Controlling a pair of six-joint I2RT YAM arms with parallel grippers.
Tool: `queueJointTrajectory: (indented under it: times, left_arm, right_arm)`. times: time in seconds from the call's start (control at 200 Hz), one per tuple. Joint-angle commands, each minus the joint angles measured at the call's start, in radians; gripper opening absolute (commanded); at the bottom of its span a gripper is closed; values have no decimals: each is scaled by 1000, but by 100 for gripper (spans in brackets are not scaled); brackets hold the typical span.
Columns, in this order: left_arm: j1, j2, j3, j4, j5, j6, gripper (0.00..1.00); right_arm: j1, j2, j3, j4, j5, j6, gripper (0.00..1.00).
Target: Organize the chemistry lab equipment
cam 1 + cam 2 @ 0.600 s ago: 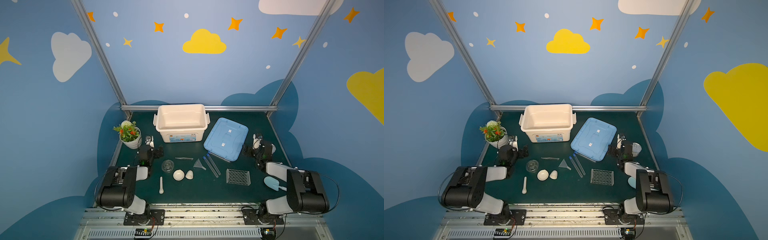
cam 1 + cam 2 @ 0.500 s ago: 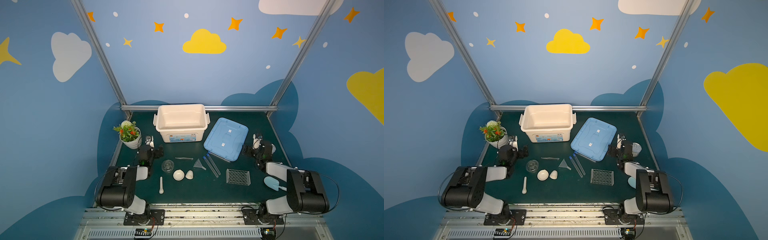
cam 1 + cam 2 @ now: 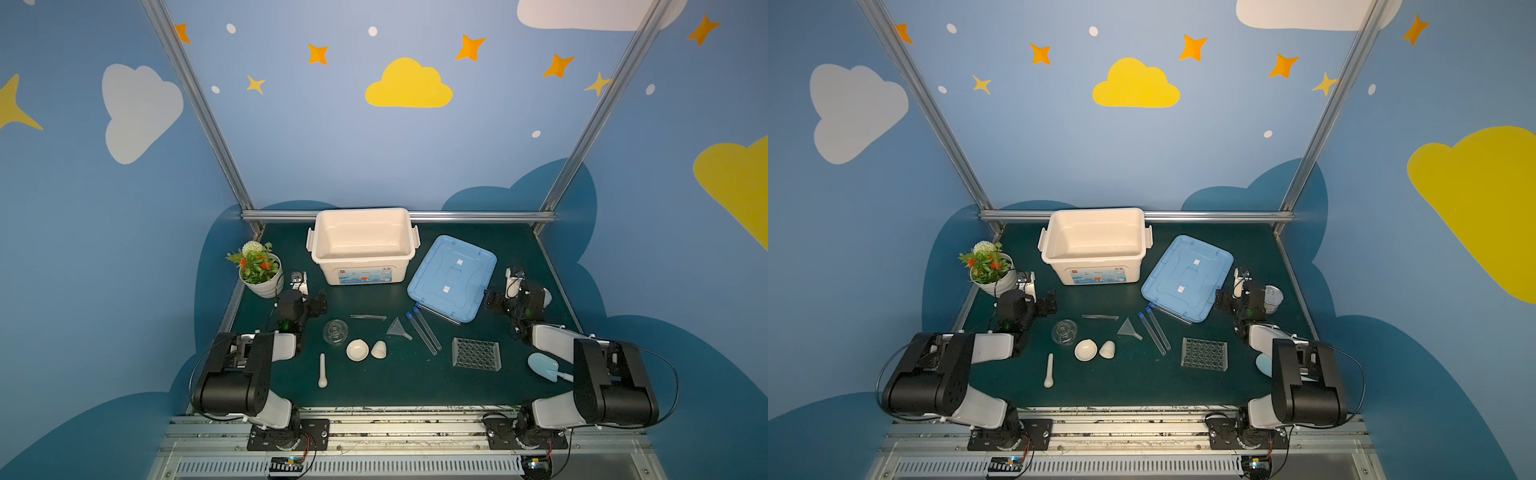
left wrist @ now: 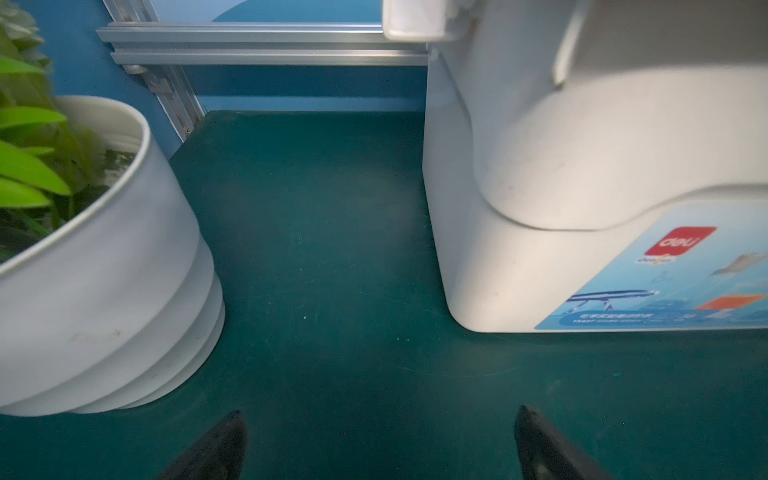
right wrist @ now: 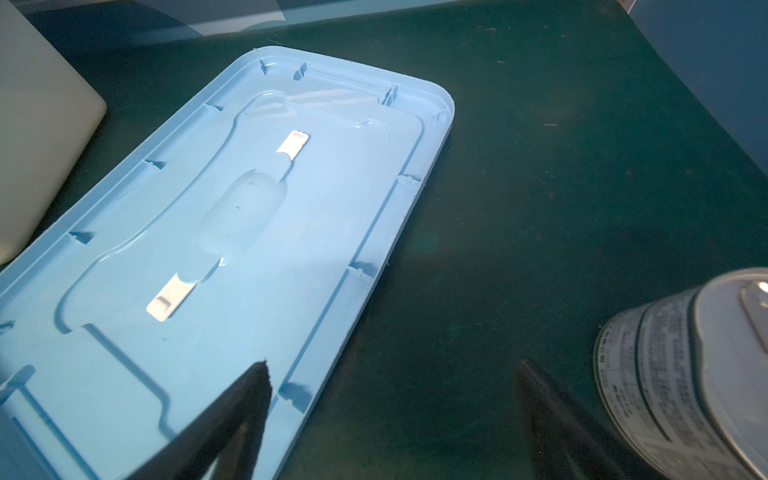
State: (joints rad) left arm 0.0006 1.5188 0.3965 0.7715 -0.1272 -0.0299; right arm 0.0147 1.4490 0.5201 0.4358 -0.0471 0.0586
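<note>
Top views: bright, even, sharp; edges bowed.
Left wrist: dim; plant leaves (image 4: 29, 166) blurred, beyond and beside left gripper (image 4: 380, 436).
Right wrist: soft glare on blue lid (image 5: 332, 99).

The left arm (image 3: 232, 374) and right arm (image 3: 611, 382) have black joints, white links and thin black cables.
</note>
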Motion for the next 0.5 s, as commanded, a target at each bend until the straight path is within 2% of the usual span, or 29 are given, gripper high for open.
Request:
queueJointTrajectory:
  times: [0.0, 0.39, 0.496]
  left_arm:
    - [2, 8, 14, 5, 6, 5, 100]
    - [2, 5, 10, 7, 6, 4, 100]
    - [0, -36, 25, -16, -59, -28, 100]
  right_arm:
    - [-3, 9, 19, -8, -11, -5, 91]
    - [-3, 8, 18, -8, -11, -5, 91]
    - [-3, -3, 17, -9, 12, 7, 91]
